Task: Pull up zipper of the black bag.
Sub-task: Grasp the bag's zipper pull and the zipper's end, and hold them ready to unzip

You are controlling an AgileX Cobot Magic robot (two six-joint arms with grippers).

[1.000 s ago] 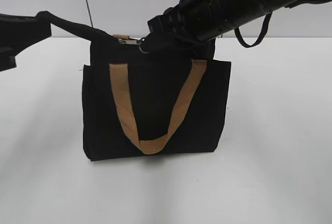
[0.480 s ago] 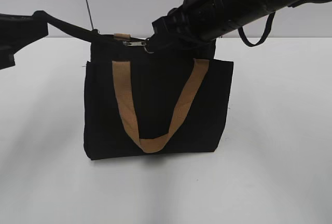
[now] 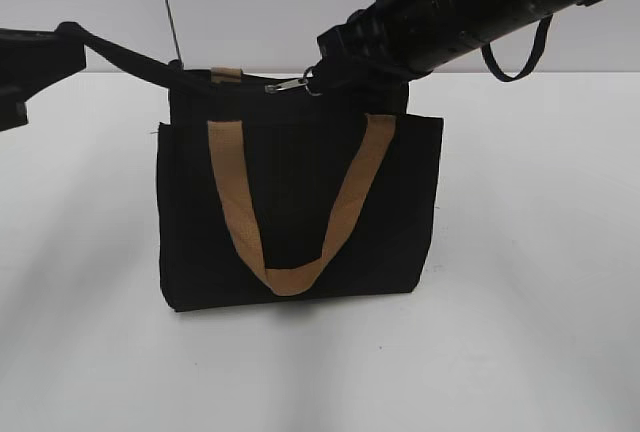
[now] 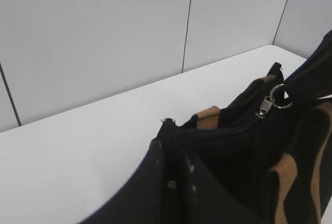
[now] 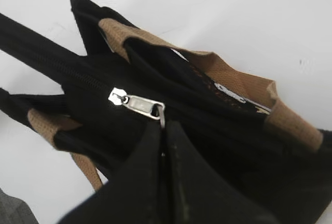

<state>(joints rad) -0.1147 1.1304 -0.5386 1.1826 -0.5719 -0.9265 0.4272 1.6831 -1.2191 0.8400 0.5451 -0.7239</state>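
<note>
Right gripper (image 5: 165, 130): fingers pressed together, pinching the round ring of the zipper (image 5: 136, 102) at the top of the black bag (image 3: 300, 202). Silver pull tab drawn out flat between slider and fingertips (the ring itself is mostly visible outside the pads). In the exterior view the zipper (image 3: 290, 84) sits on the bag's top edge, at about the top's middle, with the right gripper (image 3: 322, 74) just to its right.

Left gripper (image 4: 174, 156): fingers closed on the black fabric at the bag's left end, where a dark strip of the top edge runs out from the bag to the gripper (image 3: 62, 34) in the exterior view. Strip appears taut.

Black bag stands upright on the white table (image 3: 540, 252). Front tan handle (image 3: 290, 212) hangs down over the bag's front panel in a U. A short piece of the rear tan handle (image 3: 226, 75) shows above the bag's top edge, left of the zipper.

A thin dark vertical line (image 3: 168, 12) on the wall rises behind the bag's left corner.
</note>
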